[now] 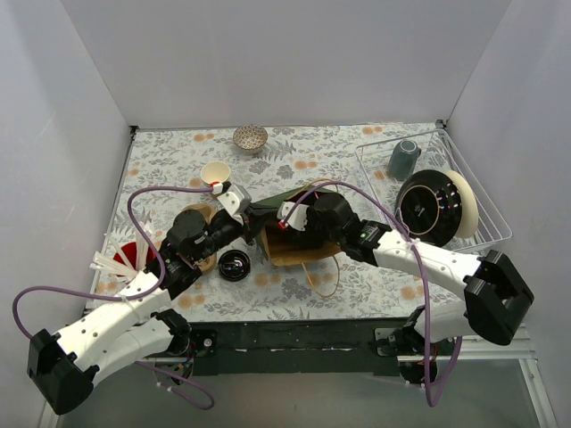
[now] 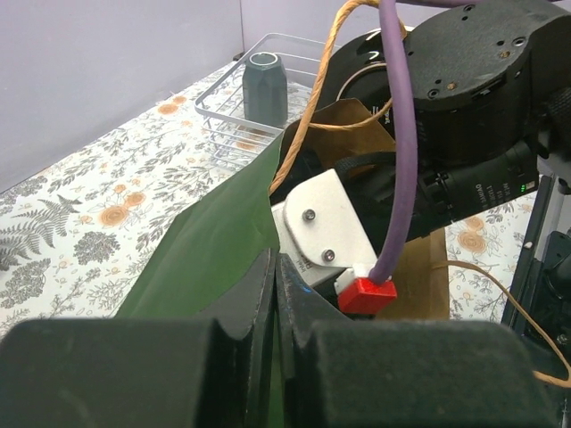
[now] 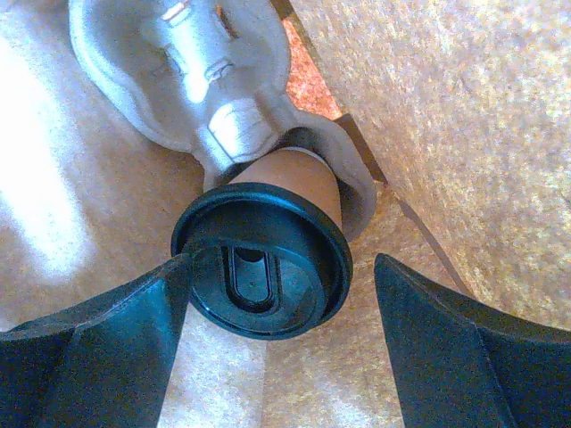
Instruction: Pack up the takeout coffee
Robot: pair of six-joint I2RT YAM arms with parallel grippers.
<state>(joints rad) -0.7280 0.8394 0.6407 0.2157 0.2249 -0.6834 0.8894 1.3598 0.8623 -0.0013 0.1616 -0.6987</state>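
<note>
Bright even overhead light; blurred wrist foregrounds.

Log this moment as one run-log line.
left gripper: shut on green bag edge | right gripper: open inside bag, around lidded coffee cup | cup: in pulp carrier

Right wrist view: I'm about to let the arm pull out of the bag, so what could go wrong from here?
1. The right tool stands open around the coffee, one finger against its lid. Retreating could drag or tip the cup out of its pulp tray.
2. The left tool pinches the green bag edge shut. If it slips, the mouth may fold onto the right arm inside.
</note>
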